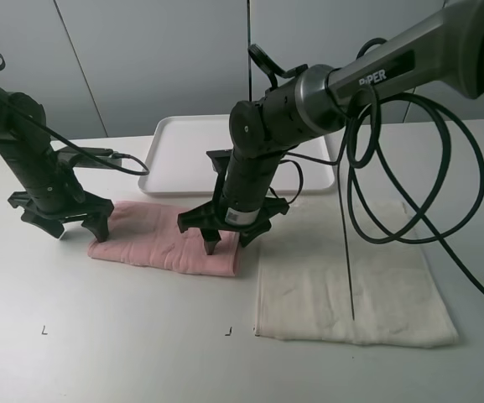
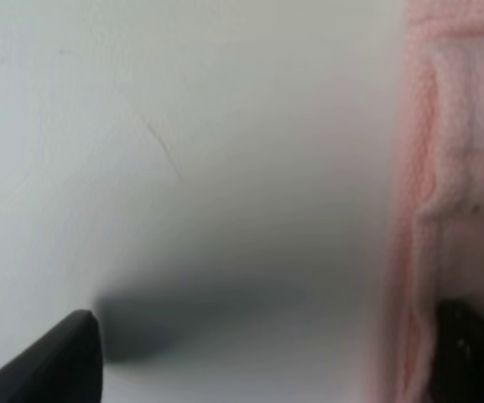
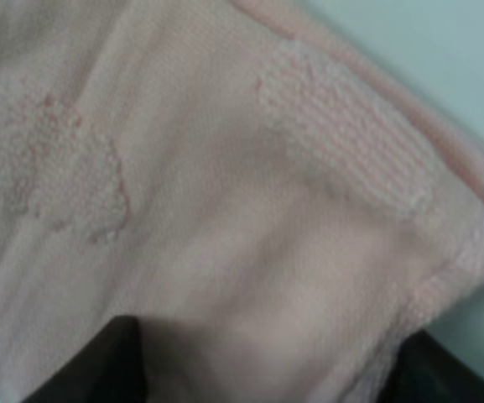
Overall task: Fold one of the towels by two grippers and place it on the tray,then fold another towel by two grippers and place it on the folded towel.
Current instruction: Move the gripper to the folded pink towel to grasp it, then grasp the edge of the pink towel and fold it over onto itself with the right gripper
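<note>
Soft pink for the folded towel, flat weave broken by paler, raised looped patches. Plain cream for the other towel at three o'clock of it. Clean white for the tray at twelve o'clock. Slightly greyer white for the table, with tiny dark corner ticks. Matte black for the left gripper, the right gripper and the cables. Dark grey for the right arm, with white lettering.

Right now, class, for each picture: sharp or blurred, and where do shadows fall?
Exterior high view: sharp, evenly lit, faint shadows on the table. Left wrist view: blurred, dark shadow near the pink towel. Right wrist view: soft focus, towel fills it.
</note>
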